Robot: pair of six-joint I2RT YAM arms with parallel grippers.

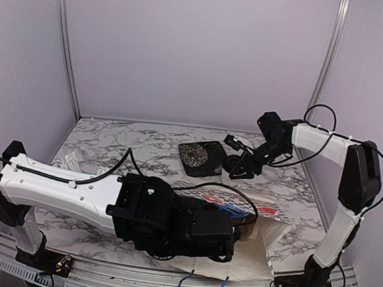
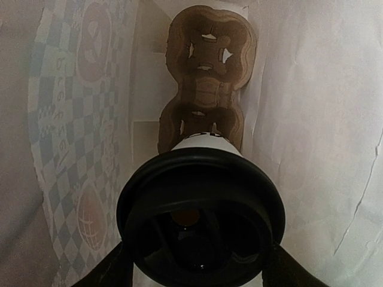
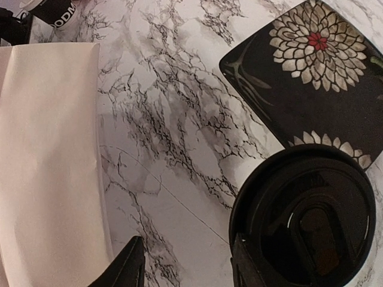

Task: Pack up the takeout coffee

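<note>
Cup one (image 2: 200, 221) sits between the left end effector's (image 2: 200, 270) fingers (image 2: 108, 272), which are clenched on it from both sides; its black lid faces the wrist camera and its white body points away. All of this is inside the white paper bag (image 2: 311, 119). The brown cardboard tray (image 2: 206, 72) lies straight ahead of the end effector, deeper in the bag, just past the cup.

Cup two (image 3: 305, 227) stands on the marble table (image 3: 173, 119) outside the right end effector (image 3: 185, 260) — its lid is just beside the outer face of one finger (image 3: 244, 272). The jaws are spread and grasp nothing. The floral black plate (image 3: 317, 78) lies ahead, beyond that cup — the bag is off to the opposite side.
</note>
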